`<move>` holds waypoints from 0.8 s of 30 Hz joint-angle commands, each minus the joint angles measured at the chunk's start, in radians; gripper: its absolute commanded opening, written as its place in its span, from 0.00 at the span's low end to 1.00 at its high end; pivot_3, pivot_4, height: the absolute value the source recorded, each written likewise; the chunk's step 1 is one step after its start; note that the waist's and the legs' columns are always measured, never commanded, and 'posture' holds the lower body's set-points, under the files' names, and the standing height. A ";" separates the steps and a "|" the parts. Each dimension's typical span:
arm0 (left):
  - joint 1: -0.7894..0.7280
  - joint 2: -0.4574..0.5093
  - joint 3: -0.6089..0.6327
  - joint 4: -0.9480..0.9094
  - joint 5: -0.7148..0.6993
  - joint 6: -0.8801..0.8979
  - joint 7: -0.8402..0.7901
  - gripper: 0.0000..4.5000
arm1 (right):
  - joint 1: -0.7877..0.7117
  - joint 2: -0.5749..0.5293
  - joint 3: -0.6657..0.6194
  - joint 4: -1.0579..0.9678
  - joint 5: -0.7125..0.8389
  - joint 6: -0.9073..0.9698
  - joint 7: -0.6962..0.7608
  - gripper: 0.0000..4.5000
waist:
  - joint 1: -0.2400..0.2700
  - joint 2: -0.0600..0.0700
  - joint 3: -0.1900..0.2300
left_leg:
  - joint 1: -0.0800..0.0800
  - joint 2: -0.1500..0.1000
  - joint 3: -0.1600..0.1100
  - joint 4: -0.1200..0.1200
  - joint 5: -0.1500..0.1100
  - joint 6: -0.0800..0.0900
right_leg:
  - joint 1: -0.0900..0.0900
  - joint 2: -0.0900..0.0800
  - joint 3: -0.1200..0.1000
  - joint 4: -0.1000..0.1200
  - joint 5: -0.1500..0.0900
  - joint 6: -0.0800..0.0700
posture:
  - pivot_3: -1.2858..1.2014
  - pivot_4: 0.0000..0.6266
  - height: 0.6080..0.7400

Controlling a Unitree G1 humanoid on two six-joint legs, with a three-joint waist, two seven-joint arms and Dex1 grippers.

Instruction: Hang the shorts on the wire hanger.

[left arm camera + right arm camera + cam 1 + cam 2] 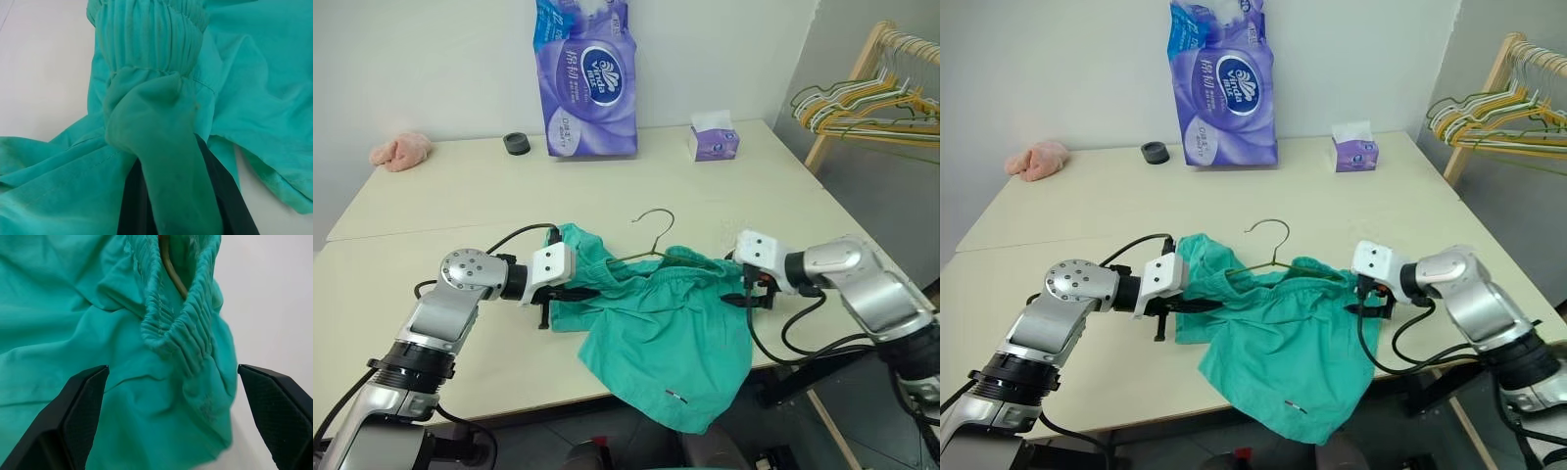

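The teal-green shorts (656, 333) lie bunched at the table's front edge, and one leg droops over it. The wire hanger (656, 217) is threaded into the waistband, its hook sticking up behind the cloth. Its wire (171, 274) shows inside the gathered band. My left gripper (578, 292) is shut on the left end of the waistband, with cloth wrapped over its dark fingers (225, 196). My right gripper (739, 294) stands open at the right end of the waistband. Its fingers (83, 401) are spread on either side of the elastic and grip nothing.
A purple toilet-paper pack (587, 78), a small tissue box (713, 142), a black round lid (517, 143) and a pink cloth lump (401, 150) sit along the table's far side. A wooden rack with several hangers (871, 103) stands at the right.
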 commanded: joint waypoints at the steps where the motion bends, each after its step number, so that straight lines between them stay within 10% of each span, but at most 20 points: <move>1: -0.021 0.005 0.006 -0.002 0.005 -0.024 -0.001 0.00 | -0.048 0.037 0.008 0.066 -0.034 -0.076 0.005 1.00 | 0.000 0.000 0.000 | 0.000 0.000 0.000 0.000 0.000 0.000 | 0.000 0.000 0.000 0.000 0.000 0.000 | 0.43 0.06 1.00; 12: -0.028 -0.001 0.005 0.010 0.004 -0.032 -0.002 0.00 | -0.166 0.214 0.073 0.297 -0.098 -0.171 0.036 1.00 | -0.002 0.000 -0.001 | 0.000 0.000 0.000 0.000 0.000 -0.001 | 0.000 0.000 0.000 0.001 0.000 0.000 | 0.44 0.05 1.00; 24: -0.020 -0.026 0.017 0.003 -0.022 -0.015 0.011 0.00 | -0.195 0.235 0.087 0.284 -0.134 -0.174 0.107 0.10 | -0.001 0.001 -0.002 | 0.000 0.000 -0.001 0.000 0.001 -0.001 | 0.000 -0.001 0.000 0.002 0.000 0.000 | 0.44 0.05 1.00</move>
